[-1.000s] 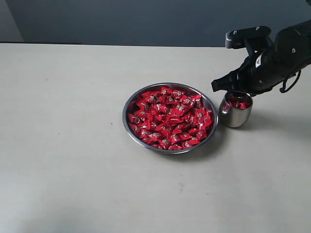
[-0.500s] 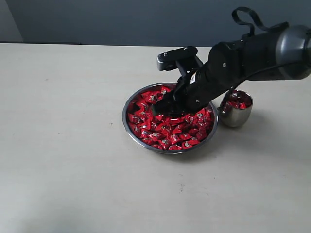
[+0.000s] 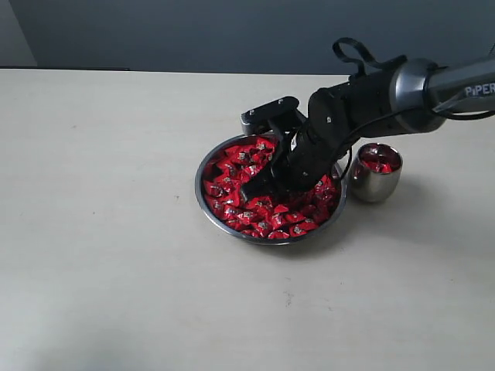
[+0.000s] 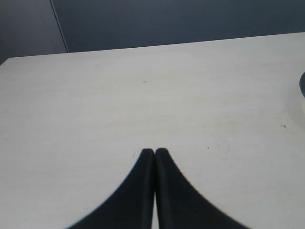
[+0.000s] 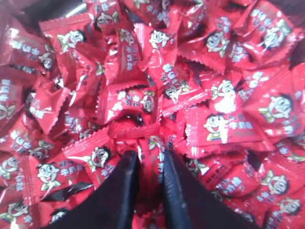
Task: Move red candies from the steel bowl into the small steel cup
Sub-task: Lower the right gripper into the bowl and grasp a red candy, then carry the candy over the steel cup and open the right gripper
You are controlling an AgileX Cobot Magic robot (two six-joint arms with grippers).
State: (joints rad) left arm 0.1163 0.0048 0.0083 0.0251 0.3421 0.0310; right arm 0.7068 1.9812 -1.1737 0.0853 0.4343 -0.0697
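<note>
Reaching with the right gripper [image 3: 255,192] down into the steel bowl [image 3: 199,185], near the middle of the heap of red candies [image 3: 271,212]. From the wrist: fingers [image 5: 126,191] drawn close and clamped on a red wrapper wedged between the tips. Probably a single candy, though hard to say with wrappers crowding all round. Angled in from the cup side, arm slanting over that rim, likely so as to dig into the pile rather than skate across it.

Just beside the bowl, on the right: the small steel cup [image 3: 375,184], upright, a few red candies showing inside. So partway through the job, with far more left in the bowl. Set that near, presumably, to keep each carry short.

Off over bare table [image 4: 95,95]: the left gripper [image 4: 155,151], tips pressed together on nothing, parked clear of the work.

Next, by the look of it: lift straight up, swing across to the cup, release above its mouth. Worth watching for neighbours dragged up by crinkled wrappers and spilled on the table.
</note>
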